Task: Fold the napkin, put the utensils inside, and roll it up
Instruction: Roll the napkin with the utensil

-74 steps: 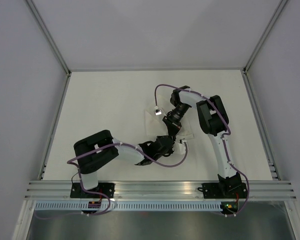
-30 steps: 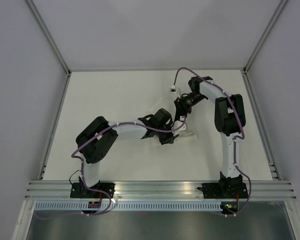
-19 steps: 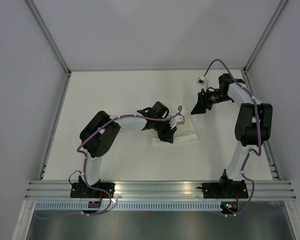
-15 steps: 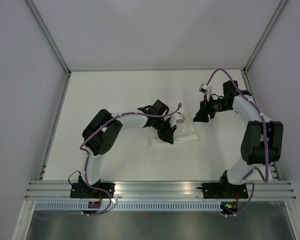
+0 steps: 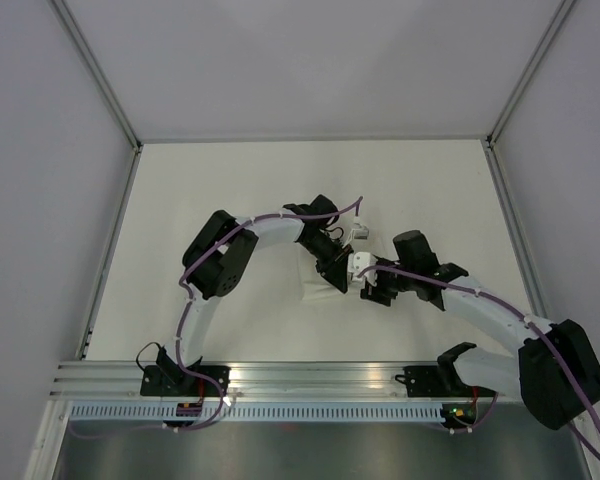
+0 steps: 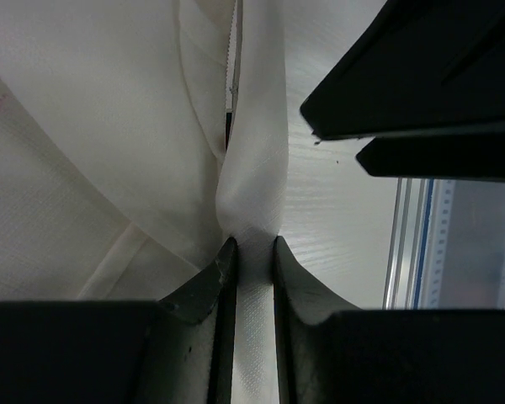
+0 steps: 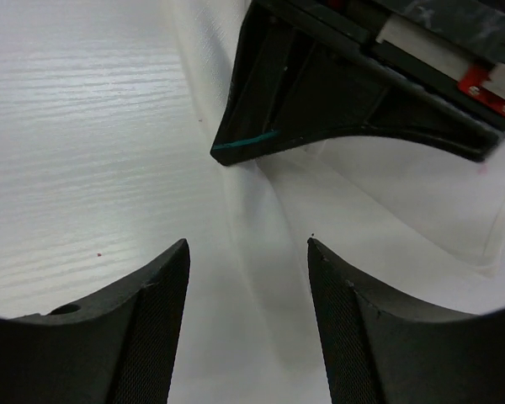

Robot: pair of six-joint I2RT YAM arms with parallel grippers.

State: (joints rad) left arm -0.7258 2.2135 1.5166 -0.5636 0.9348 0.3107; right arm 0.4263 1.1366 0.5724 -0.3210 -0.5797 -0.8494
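Tight pinch: left gripper (image 6: pixel 251 252) on a napkin (image 6: pixel 101 126) fold; right gripper (image 7: pixel 247 246) spread wide just beside, white table (image 5: pixel 200 190) below, grey walls (image 5: pixel 280 60).

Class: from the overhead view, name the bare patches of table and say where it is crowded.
Bare: the far strip of table along the back wall, and the wide stretch beside the left rail. Crowded: the centre, where the left gripper pinches the napkin and the open right gripper sits alongside.
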